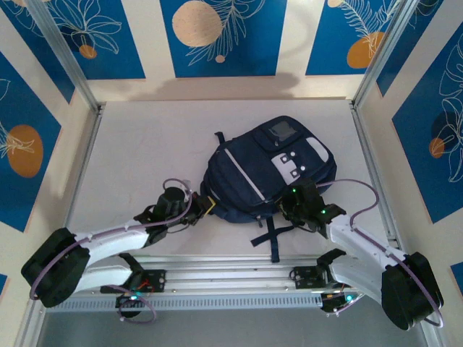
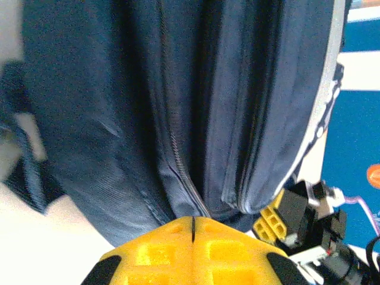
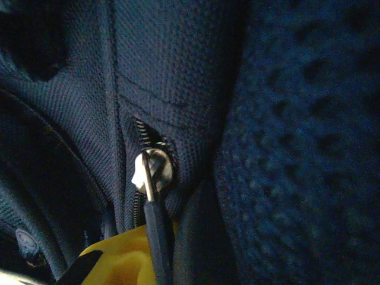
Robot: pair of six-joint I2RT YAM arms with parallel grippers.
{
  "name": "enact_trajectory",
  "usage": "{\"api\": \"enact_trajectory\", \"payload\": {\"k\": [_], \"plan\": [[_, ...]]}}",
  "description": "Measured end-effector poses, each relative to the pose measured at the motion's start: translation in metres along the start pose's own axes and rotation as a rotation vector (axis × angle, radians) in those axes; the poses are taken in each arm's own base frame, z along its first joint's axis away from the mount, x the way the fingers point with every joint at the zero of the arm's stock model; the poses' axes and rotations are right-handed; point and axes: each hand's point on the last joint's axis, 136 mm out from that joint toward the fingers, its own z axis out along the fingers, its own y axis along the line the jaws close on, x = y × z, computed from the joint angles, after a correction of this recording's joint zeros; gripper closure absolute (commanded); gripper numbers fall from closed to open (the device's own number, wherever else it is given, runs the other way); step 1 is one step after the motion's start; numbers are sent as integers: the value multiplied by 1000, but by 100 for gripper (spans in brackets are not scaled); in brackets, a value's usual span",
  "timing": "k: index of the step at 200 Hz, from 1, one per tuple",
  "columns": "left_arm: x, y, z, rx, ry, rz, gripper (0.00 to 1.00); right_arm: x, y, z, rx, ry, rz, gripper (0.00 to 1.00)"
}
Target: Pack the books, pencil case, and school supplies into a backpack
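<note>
**Pinching at the lower edge of the backpack, one jaw set on each side**

The navy backpack (image 1: pixel 253 173) lies flat in the middle of the pale table (image 1: pixel 137 137), with its grey buckle patches (image 1: pixel 289 165) facing up and a dark strap (image 1: pixel 275 238) trailing toward the bottom of the frame.

My left gripper (image 1: pixel 201 208) sits at the bag's lower left edge. Seen from the left wrist, my yellow fingers (image 2: pixel 160 249) are pressed together with only a thin seam between them. Their tips touch the fabric where two zip lines run down and meet. I cannot tell whether any cloth is caught in that seam.

My right gripper (image 1: pixel 293 201) sits at the bag's lower right edge. Seen from the right wrist, a silver zip slider (image 3: pixel 153 169) sits left of centre. Its dark pull tab (image 3: pixel 157 237) runs straight down from the slider into my nearly closed jaws, and I am holding it there.
</note>
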Motion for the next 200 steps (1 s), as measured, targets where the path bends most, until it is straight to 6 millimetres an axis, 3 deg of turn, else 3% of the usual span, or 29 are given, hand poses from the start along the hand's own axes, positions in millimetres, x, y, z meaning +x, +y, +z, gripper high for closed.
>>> {"api": "enact_trajectory", "payload": {"k": [31, 48, 75, 96, 123, 143, 172, 200], "plan": [[-4, 10, 0, -68, 5, 34, 100, -7, -2, -2, -1, -9, 6, 100], [1, -5, 3, -122, 58, 163, 99, -6, -2, -2, 1, 3, -33, 100], [20, -62, 4, -68, 132, 379, 58, -4, 5, -5, 9, 26, -100, 100], [56, -80, 8, -46, 237, 514, 46, 3, 11, -9, 10, 54, -129, 100], [110, -63, 26, -94, 408, 641, 41, 11, 20, -12, -7, 82, -151, 100], [132, -41, 38, -148, 489, 678, 41, 14, 23, -12, -8, 93, -154, 100], [139, -17, 49, -213, 527, 676, 42, 15, 22, -11, 1, 96, -148, 100], [141, -12, 56, -225, 536, 673, 43, 15, 23, -11, 1, 97, -142, 100]]}}
